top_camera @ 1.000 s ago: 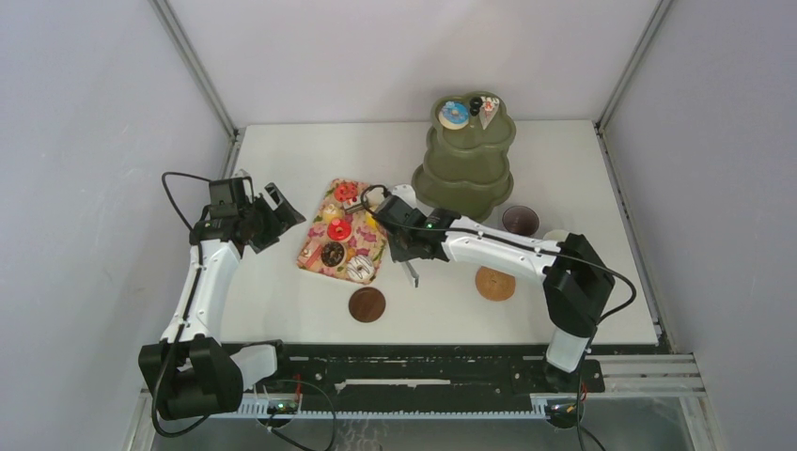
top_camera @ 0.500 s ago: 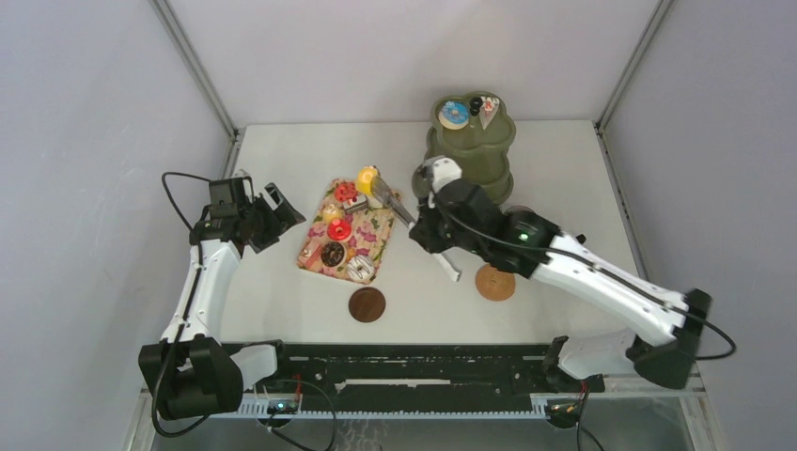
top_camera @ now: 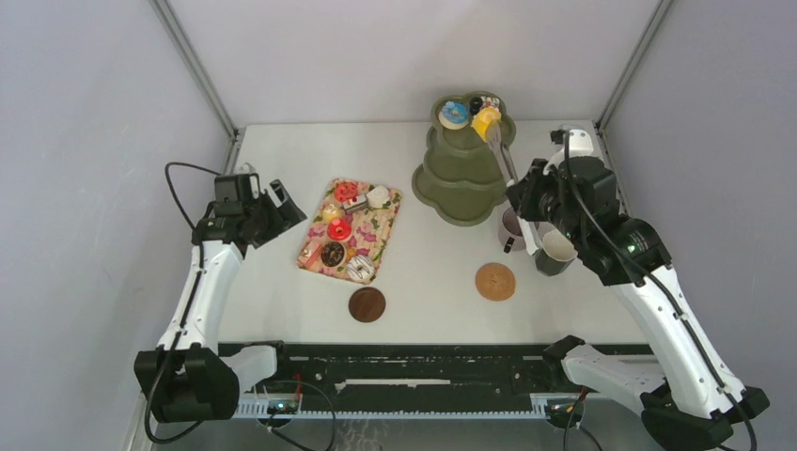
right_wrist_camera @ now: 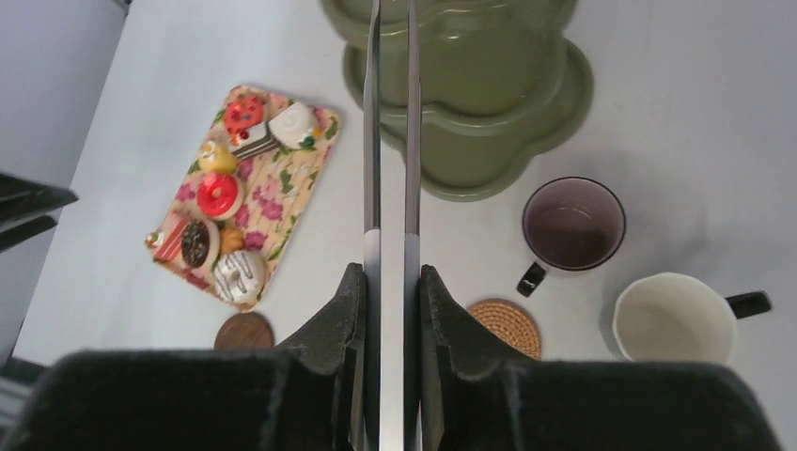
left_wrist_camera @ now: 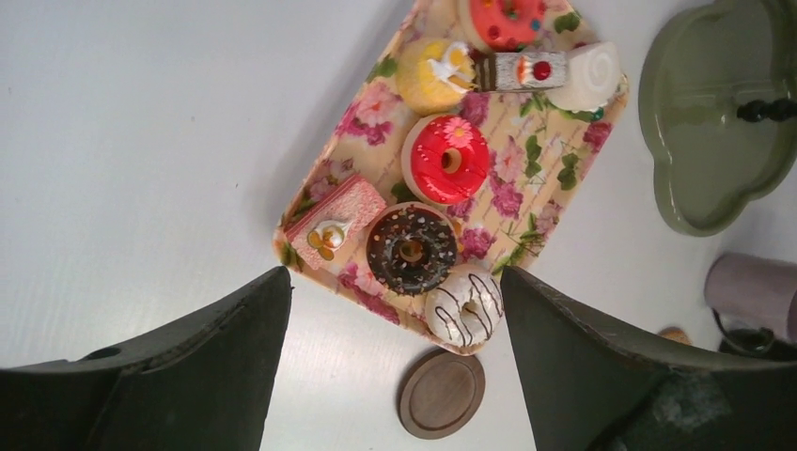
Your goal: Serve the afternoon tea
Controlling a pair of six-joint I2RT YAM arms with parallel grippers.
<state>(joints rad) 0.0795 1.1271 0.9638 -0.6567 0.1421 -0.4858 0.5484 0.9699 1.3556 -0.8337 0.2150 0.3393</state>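
My right gripper (right_wrist_camera: 392, 291) is shut on long metal tongs (top_camera: 501, 160). The tong tips hold a yellow pastry (top_camera: 486, 120) over the top tier of the green stand (top_camera: 465, 174), beside a blue donut (top_camera: 453, 114). In the right wrist view the tips run out of frame. The floral tray (left_wrist_camera: 564, 150) carries a red donut (left_wrist_camera: 449, 160), a chocolate donut (left_wrist_camera: 411, 249), a white striped donut (left_wrist_camera: 464, 305) and a pink cake slice (left_wrist_camera: 335, 221). The mauve mug (right_wrist_camera: 573, 225) and the white-lined green mug (right_wrist_camera: 675, 319) stand right of the stand. My left gripper (left_wrist_camera: 395, 310) hangs open just left of the tray.
A dark wooden coaster (top_camera: 367, 304) lies just in front of the tray. A woven coaster (top_camera: 495, 281) lies in front of the mauve mug. Grey walls close in the table on the left, back and right.
My right arm has swung from the tray over to the right, carrying the yellow pastry in the tongs up to the stand's top tier. The left arm has barely moved.
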